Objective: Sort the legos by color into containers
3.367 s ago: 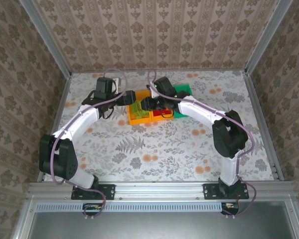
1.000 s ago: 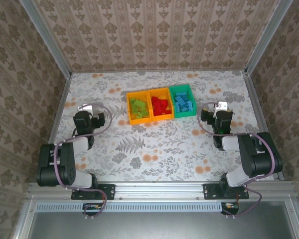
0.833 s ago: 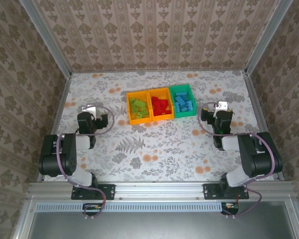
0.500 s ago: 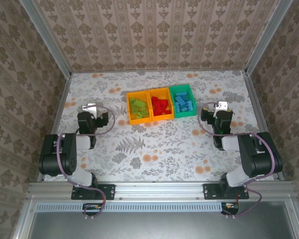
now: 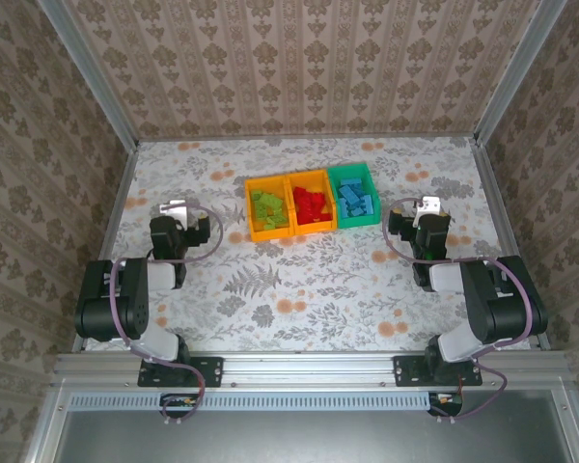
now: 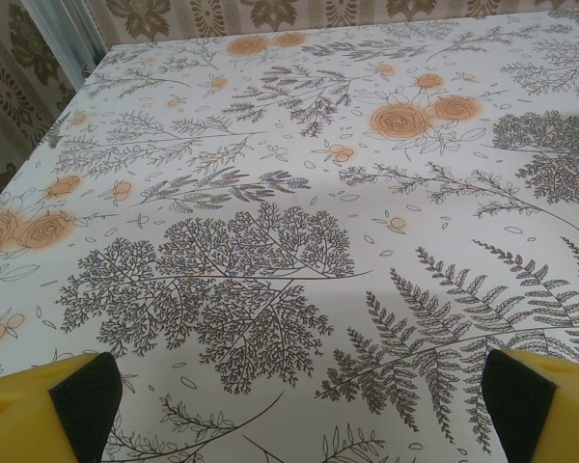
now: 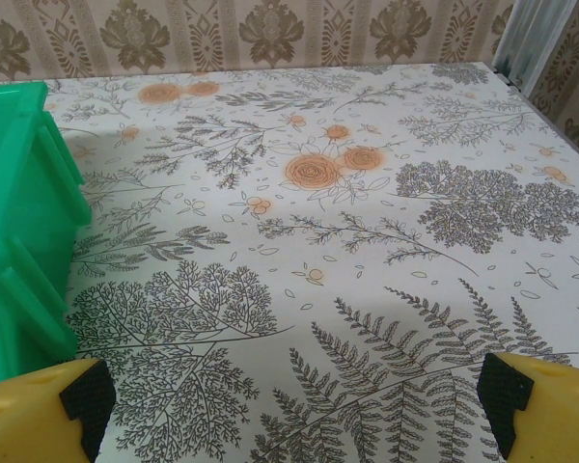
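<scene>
Three containers stand in a row at mid-table. The left orange bin (image 5: 250,210) holds lime green legos (image 5: 267,206), the middle orange bin (image 5: 314,231) holds red legos (image 5: 311,205), and the green bin (image 5: 352,169) holds blue legos (image 5: 355,200). My left gripper (image 5: 174,208) is folded back at the table's left, far from the bins. It is open, with bare cloth between its yellow fingertips (image 6: 82,395). My right gripper (image 5: 426,206) rests at the right, open and holding nothing (image 7: 294,400). The green bin's side (image 7: 24,222) lies to its left.
The floral tablecloth (image 5: 299,280) covers the table between the bins and the arm bases. Metal frame posts (image 5: 125,154) and patterned walls close in the sides and back. The table's left edge and post (image 6: 63,39) lie ahead of the left gripper.
Both arms have pulled back from over the bins to folded poses at the table's sides. Over the last second the left arm settled slightly; the right has not moved.
</scene>
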Motion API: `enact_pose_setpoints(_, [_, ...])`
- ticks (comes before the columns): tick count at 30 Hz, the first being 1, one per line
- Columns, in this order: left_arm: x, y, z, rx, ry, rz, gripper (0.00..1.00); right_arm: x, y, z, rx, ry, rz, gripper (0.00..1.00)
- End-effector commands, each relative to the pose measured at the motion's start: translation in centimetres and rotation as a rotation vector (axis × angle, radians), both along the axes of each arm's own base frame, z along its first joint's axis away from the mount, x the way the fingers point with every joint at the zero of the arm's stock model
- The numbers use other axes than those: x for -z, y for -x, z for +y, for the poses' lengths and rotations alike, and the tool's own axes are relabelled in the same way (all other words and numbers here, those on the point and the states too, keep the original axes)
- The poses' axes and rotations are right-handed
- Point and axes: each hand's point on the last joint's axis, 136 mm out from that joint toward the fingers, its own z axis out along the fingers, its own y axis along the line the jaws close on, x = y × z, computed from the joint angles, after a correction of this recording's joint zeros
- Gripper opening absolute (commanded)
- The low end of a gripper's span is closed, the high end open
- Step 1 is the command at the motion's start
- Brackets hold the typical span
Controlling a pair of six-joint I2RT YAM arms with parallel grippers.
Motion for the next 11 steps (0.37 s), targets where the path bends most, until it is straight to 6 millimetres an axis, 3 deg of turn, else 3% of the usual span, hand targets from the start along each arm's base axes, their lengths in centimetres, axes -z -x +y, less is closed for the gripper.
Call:
enact_pose_setpoints(1, [-0.79,-0.18,-0.44,0.026,-0.015,-0.033,1.0,-0.36,-0.18,0.09,-0.006,-0.014,-0.023,1.0])
enact_pose_setpoints(11, [-0.79,-0.18,-0.4,0.024,-0.015,-0.033,1.0,-0.28,-0.19,0.26,-0.008,-0.007,-0.018,1.0])
